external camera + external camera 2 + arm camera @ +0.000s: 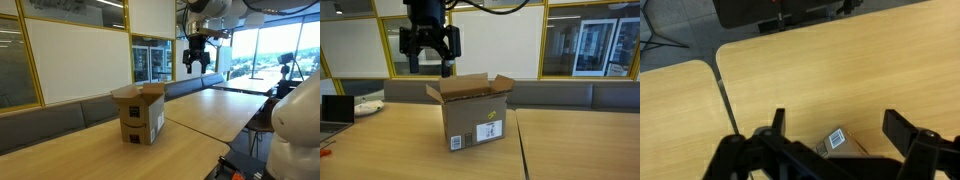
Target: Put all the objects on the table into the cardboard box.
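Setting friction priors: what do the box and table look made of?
Box: brown corrugated cardboard, matte; top flaps folded open, white label stuck on one side. Table: wood or wood-look laminate, smooth with a slight sheen; light-brown grain. Whether it is solid wood or veneer cannot be told.

white label (488, 131) on cardboard box (465, 108), print unreadable

Brown cardboard box (472, 118), flaps open; upright on light wooden table (390, 155)
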`<state>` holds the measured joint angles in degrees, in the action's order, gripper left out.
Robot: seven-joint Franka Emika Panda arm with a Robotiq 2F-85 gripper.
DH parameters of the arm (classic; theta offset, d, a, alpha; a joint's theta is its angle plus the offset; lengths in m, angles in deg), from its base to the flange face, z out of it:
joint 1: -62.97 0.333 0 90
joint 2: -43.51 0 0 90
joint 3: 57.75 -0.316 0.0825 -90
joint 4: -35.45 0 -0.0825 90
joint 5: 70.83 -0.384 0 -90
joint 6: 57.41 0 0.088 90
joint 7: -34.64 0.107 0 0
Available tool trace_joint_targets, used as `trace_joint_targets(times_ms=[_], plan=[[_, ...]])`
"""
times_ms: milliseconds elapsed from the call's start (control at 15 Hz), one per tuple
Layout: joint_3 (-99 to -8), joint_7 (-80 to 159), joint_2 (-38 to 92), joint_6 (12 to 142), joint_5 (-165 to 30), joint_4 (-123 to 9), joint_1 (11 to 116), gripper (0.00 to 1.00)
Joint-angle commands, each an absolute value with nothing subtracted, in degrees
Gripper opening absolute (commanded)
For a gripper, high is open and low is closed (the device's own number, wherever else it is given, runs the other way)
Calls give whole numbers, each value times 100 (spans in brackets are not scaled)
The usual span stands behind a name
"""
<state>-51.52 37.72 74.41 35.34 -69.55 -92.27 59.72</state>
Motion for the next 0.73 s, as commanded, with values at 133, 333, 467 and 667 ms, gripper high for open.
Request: trace_joint_targets(times_ms=[133, 333, 467, 667], plan=[[-5202, 3663, 7523, 3274, -6984, -9220, 5863, 100], [-5194, 3666, 7560, 3220, -6980, -9228, 5826, 100], [-5193, 3666, 7560, 3212, -6980, -9231, 5824, 100], [-5193, 3666, 7561, 3207, -6980, -9233, 5824, 100]])
